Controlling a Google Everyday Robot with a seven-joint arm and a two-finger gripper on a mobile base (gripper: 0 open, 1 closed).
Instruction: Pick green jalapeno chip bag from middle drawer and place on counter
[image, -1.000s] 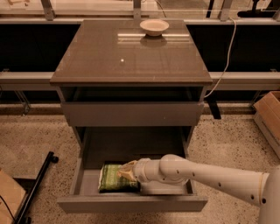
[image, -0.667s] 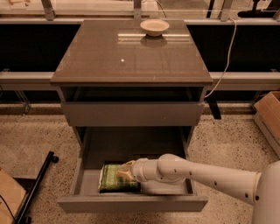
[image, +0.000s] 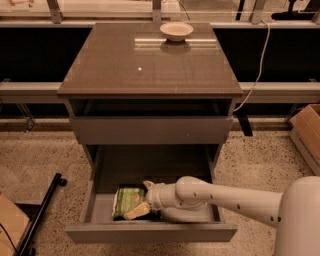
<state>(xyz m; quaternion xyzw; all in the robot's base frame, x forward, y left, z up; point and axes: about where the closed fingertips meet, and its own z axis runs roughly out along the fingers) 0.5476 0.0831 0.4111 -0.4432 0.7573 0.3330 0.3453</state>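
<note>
The green jalapeno chip bag (image: 125, 198) lies flat in the left half of the open middle drawer (image: 150, 233). My gripper (image: 142, 198) reaches into the drawer from the right and sits at the bag's right edge. It is open, with one pale finger (image: 148, 185) behind the bag and the other (image: 136, 212) lying over its front corner. The bag rests on the drawer floor. The glossy counter (image: 150, 65) is above, on top of the cabinet.
A small pale bowl (image: 176, 31) stands at the back of the counter. The closed drawer front (image: 150, 130) overhangs the open drawer. A black stand leg (image: 42, 210) and a cardboard box (image: 10, 225) are on the floor at left. Another box (image: 307, 132) is at right.
My gripper has edged a little to the left onto the bag's right edge. The bag has not moved.
</note>
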